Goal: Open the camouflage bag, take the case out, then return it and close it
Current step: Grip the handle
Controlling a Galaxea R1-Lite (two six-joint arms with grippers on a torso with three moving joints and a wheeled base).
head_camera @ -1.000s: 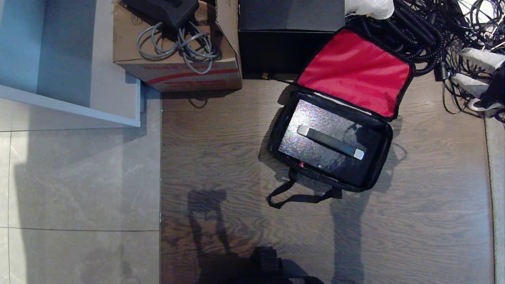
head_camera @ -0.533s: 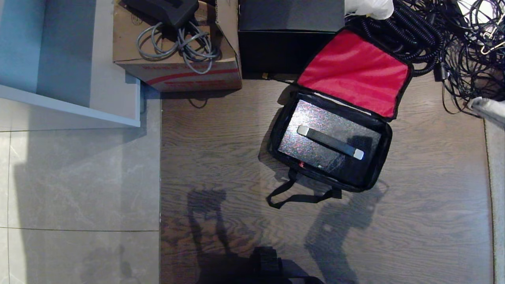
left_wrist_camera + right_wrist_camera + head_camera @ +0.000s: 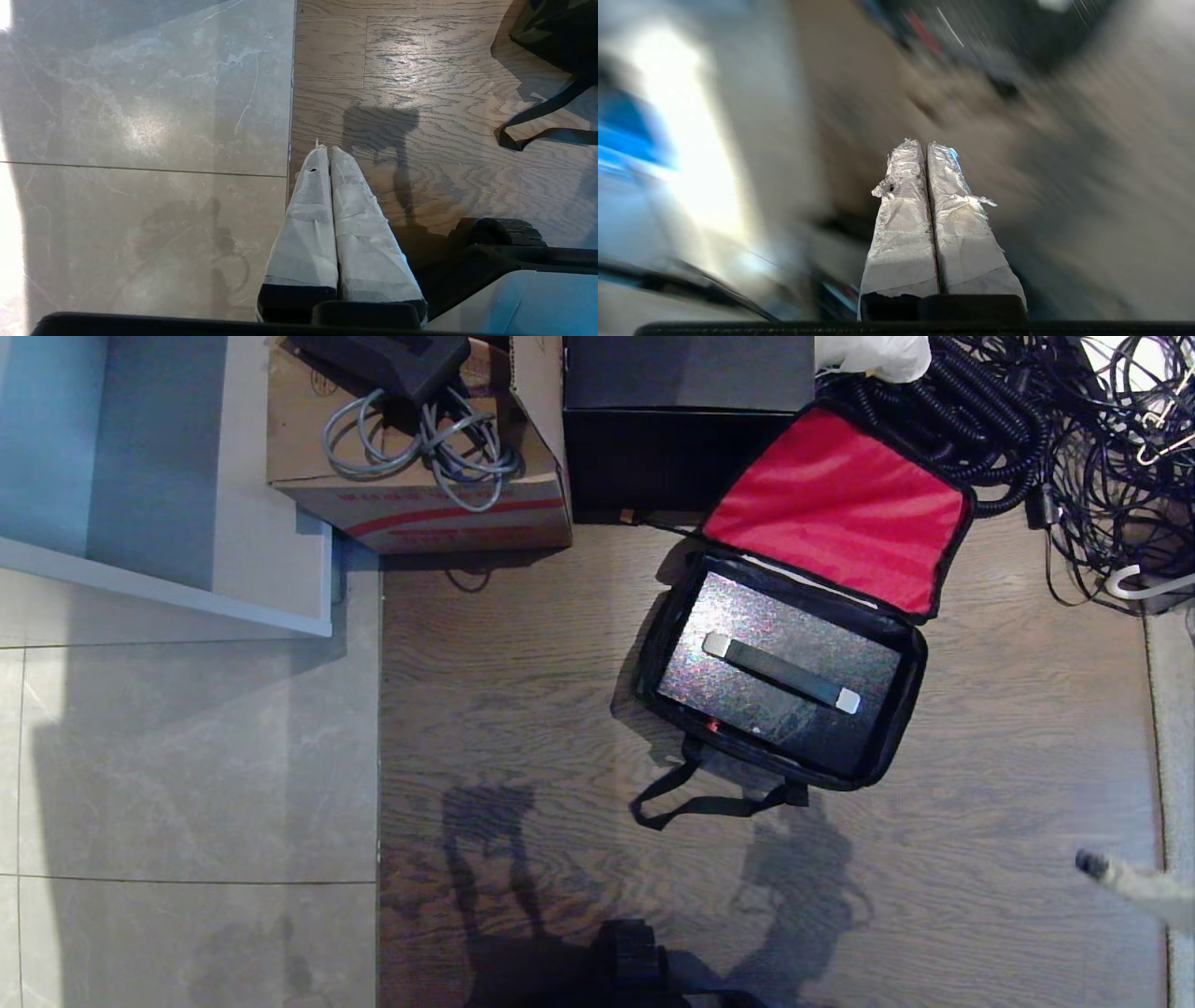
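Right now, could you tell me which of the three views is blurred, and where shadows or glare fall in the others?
Right wrist view: background smeared by motion blur, only the shut right tool sharp. Head view: sharp; dark shadows on the wooden floor below the camouflage bag, the case glinting. Left wrist view: sharp, glare on the grey tile and planks beside the shut left tool.

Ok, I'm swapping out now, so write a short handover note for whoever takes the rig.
Right tool: shut, empty, low at the head view's right edge, away from the bag.
Left tool: shut, empty, parked over the floor.
Camouflage bag lies open on the wooden floor, red flap folded back; the case lies inside, handle up.
Done: bag opened. Whether the case has been out yet, I cannot tell.
Left: at least close the flap.
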